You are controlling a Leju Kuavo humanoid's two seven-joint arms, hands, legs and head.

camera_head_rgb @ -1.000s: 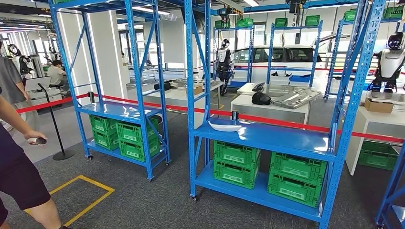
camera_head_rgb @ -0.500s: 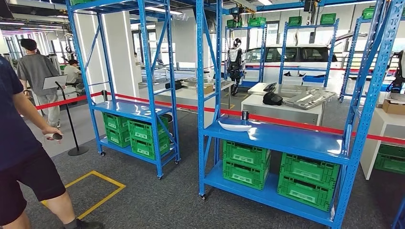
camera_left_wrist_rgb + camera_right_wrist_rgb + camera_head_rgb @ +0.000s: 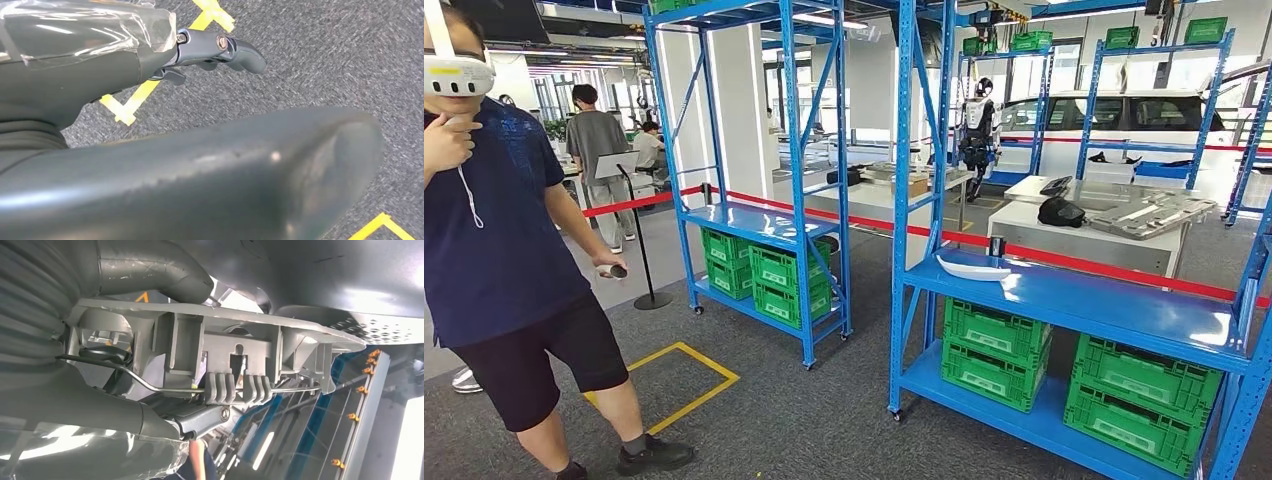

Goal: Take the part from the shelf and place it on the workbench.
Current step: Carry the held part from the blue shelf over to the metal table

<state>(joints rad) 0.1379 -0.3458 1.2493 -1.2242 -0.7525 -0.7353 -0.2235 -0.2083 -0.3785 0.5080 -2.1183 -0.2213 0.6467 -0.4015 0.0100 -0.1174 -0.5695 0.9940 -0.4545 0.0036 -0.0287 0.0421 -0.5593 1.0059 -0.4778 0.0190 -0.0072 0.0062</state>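
1. My right hand (image 3: pixel 150 405) is already grasping the part (image 3: pixel 220 355): in the right wrist view the pale grey moulded piece, with its clips and a thin wire rod, lies clamped between the thumb and the fingers under it. I judge the pick from the shelf done.
2. My left hand (image 3: pixel 210 50) hangs over grey carpet and yellow floor tape (image 3: pixel 135 95), fingers loosely curled, nothing in them.
3. Ahead in the head view stand two blue racks; the nearer shelf (image 3: pixel 1104 305) carries a white part (image 3: pixel 972 266), with green crates (image 3: pixel 996 345) below.
4. The white tabletop (image 3: pixel 1089 232) lies beyond the red barrier tape (image 3: pixel 1124 272), well apart from me. That looks like the workbench, though I cannot be sure.
5. Left to do: carry the part there and set it down.
6. A person wearing a headset (image 3: pixel 514 250) stands close on my left; I would keep clear.
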